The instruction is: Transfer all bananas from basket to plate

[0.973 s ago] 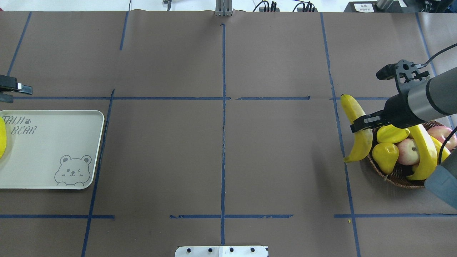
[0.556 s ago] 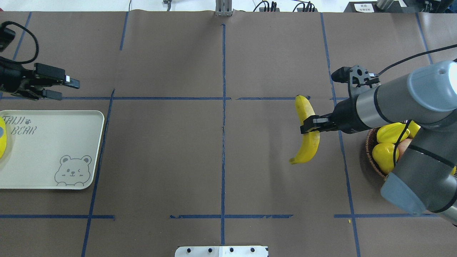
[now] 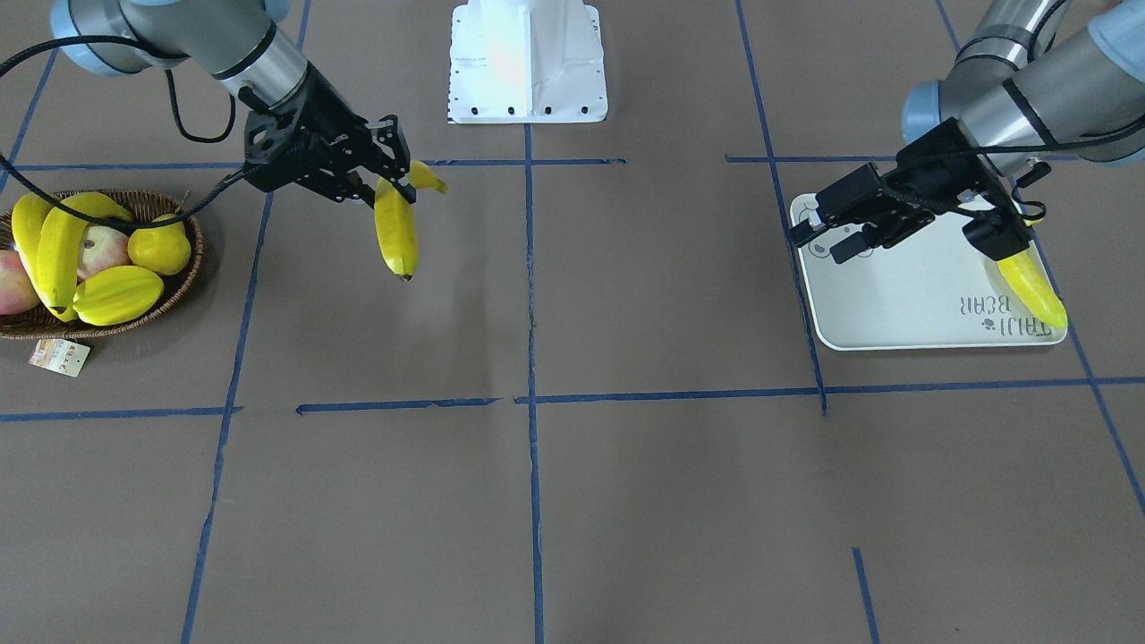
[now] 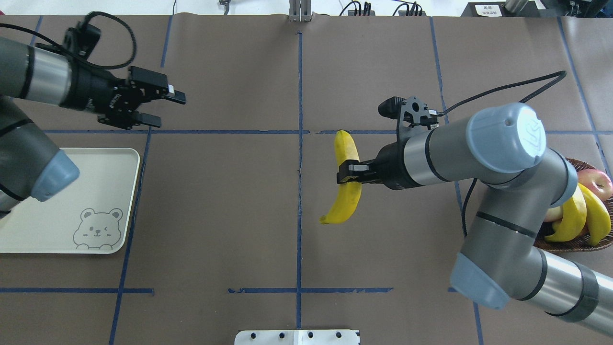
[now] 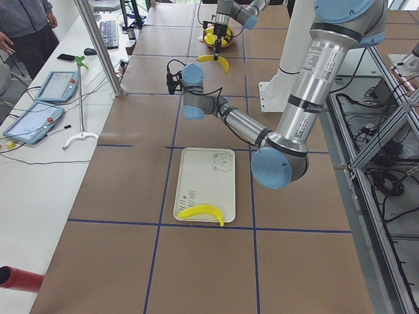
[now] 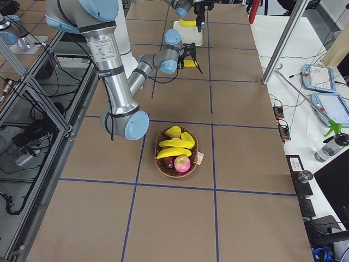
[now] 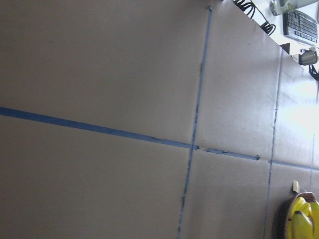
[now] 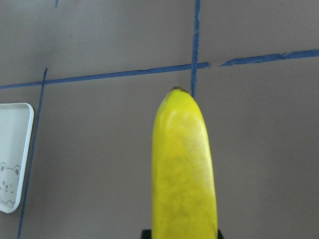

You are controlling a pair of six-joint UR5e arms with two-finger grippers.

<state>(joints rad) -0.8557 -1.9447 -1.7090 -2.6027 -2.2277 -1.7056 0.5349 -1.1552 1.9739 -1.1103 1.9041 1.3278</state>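
While right gripper (image 4: 348,173) clamps held banana (image 4: 346,203) mid-length, fruit hangs over table near centre line, between wicker basket (image 3: 186,268) and bear tray (image 4: 96,184). Left gripper (image 4: 165,109) jaws wide, empty, beyond tray's corner. Second banana (image 3: 1034,284) lies at tray's edge; two basket bananas (image 3: 54,250) lie among other fruit.

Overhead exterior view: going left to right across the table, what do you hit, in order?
plate → left pincer, open and empty → banana clamped in the right pincer → basket

Basket (image 4: 561,247) — half behind right arm (image 4: 503,143)
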